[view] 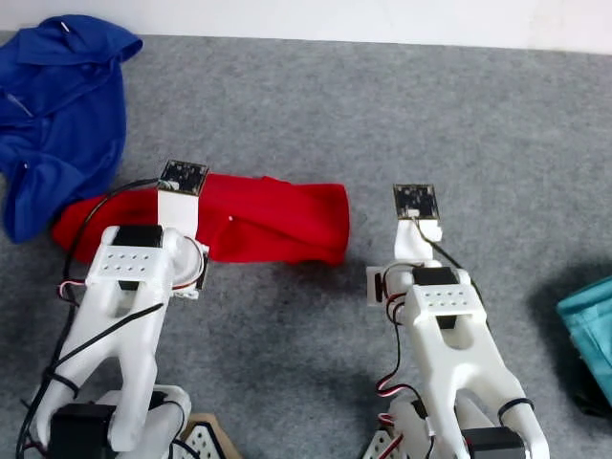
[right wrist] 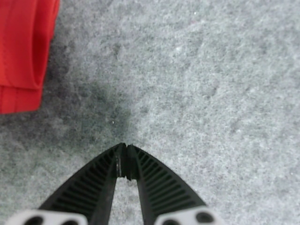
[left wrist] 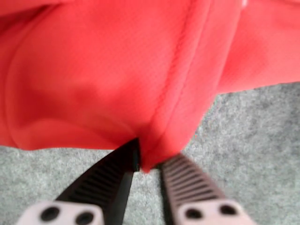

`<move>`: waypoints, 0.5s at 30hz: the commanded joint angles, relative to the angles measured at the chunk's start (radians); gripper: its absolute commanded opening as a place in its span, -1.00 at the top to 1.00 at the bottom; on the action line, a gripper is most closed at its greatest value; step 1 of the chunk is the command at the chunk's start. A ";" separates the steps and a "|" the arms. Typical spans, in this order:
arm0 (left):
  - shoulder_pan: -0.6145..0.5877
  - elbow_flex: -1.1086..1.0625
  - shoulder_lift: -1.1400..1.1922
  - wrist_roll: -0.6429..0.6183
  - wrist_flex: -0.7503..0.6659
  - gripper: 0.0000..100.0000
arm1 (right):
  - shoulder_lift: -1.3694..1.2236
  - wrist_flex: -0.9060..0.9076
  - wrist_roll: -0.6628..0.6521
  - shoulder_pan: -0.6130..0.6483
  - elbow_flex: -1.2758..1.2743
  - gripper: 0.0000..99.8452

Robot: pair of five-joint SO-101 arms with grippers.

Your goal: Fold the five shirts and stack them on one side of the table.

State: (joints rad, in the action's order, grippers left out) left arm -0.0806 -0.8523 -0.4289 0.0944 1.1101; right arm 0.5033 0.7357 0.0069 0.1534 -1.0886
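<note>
A red shirt (view: 258, 220) lies folded into a long band across the grey table, left of centre. My left gripper (left wrist: 143, 165) is at its near edge, shut on a pinch of the red shirt (left wrist: 117, 75) fabric. The left arm (view: 143, 277) covers the shirt's left part in the high view. My right gripper (right wrist: 125, 164) is shut with nothing in it, low over bare felt, just right of the red shirt's (right wrist: 23, 51) end. The right arm (view: 430, 287) stands at centre right.
A crumpled blue shirt (view: 62, 105) lies at the far left corner. A teal shirt (view: 588, 330) shows at the right edge. The grey felt table (view: 430, 115) is bare across the far middle and right.
</note>
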 commanded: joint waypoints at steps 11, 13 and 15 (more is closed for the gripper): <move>0.015 0.188 -0.050 0.008 0.123 0.99 | 0.022 -0.010 -0.014 0.004 0.013 0.98; 0.018 0.260 -0.108 0.008 0.187 0.99 | 0.022 -0.012 -0.014 0.004 0.013 0.98; 0.019 0.328 -0.182 0.008 0.241 0.99 | 0.022 -0.012 -0.014 0.005 0.012 0.98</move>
State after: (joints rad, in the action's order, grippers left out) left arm -0.0806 -0.6437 -0.5071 0.0944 1.2758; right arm 0.5033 0.7357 0.0069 0.1534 -1.0886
